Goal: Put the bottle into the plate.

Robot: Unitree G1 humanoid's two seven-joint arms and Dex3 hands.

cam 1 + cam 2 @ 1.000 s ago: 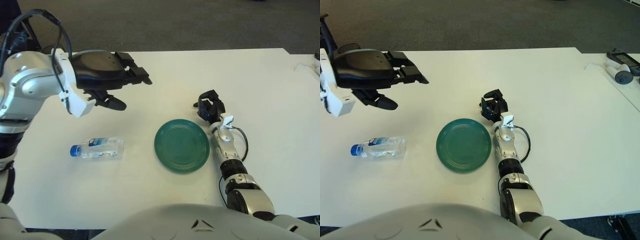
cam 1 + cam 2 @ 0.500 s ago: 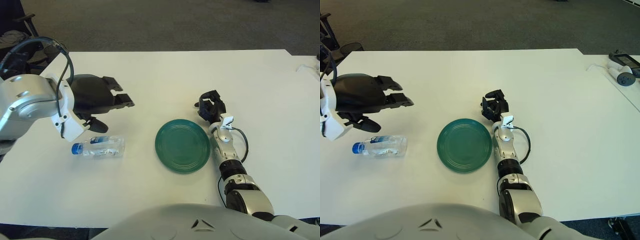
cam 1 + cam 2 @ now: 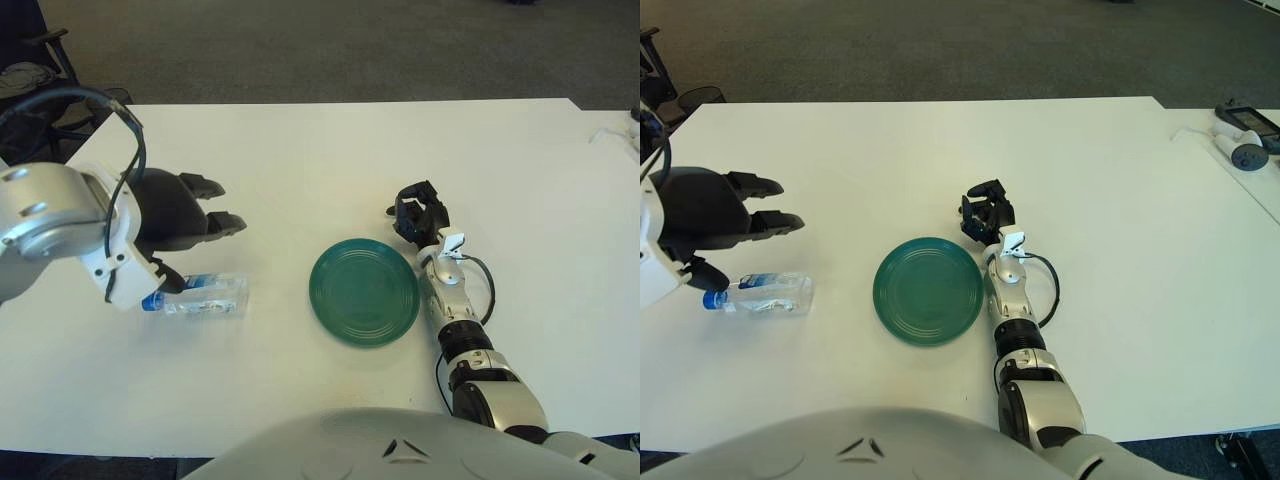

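Far left you've got the left hand [image 3: 180, 215], low over the white table [image 3: 300, 150], fingers spread w/ nothing held; its thumb tip sits right at the bottle's cap end, can't tell if touching. Just right of and below it the bottle [image 3: 205, 296] lies on its side on the table, blue cap pointing left, clear body w/ blue label, not in the plate. Two upper fingers [image 3: 768, 185] point right, above the bottle's far side.

Mid-scene, the green plate [image 3: 364, 292] sits flat, nothing on it, well apart from the bottle to its left.

Just right of the plate, the right hand [image 3: 420, 212] rests on the table at the plate's far-right edge, forearm running back toward the near side beside the plate rim. Fingers curled in, holding nothing. A black cable [image 3: 482, 281] loops off the wrist.

Far right edge, a grey-white device [image 3: 1240, 142] lies on an adjoining table, partly cut off.
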